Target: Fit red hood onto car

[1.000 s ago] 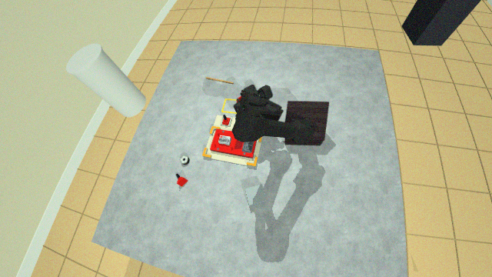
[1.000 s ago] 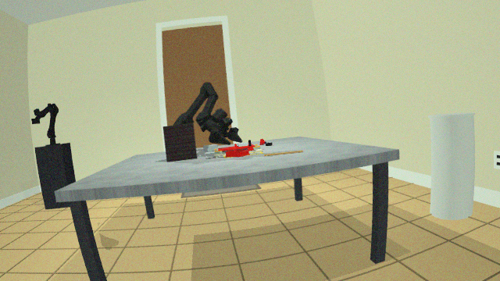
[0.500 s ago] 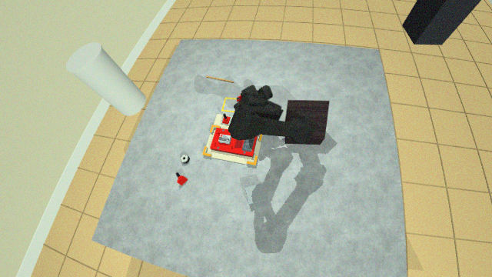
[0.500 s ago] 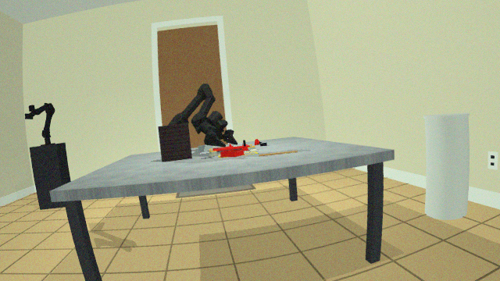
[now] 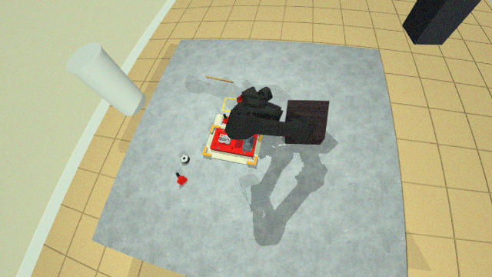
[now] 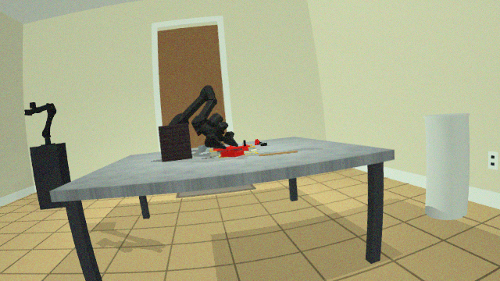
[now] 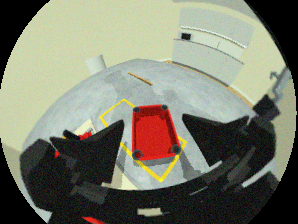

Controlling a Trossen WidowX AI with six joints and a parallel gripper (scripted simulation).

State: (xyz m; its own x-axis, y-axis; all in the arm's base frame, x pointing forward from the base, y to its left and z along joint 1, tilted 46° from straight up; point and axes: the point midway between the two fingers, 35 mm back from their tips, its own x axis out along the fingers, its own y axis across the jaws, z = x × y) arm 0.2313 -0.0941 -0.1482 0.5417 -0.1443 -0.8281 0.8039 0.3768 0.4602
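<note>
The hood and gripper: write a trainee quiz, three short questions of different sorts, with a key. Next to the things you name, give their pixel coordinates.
1. True or false: the hood (image 7: 154, 129) is held between the fingers of the gripper (image 5: 259, 94) (image 6: 222, 146) (image 7: 153, 119).
2. Multiple choice: what colour is the outline marked on the table (image 5: 327, 215) (image 6: 273, 168) (image 7: 60, 117) around the hood?
A) blue
B) yellow
C) green
3. Fill in the blank: in the wrist view, the hood shows a round boss at each of its ____ corners.

Key: 1. False; 2. B; 3. four
</note>
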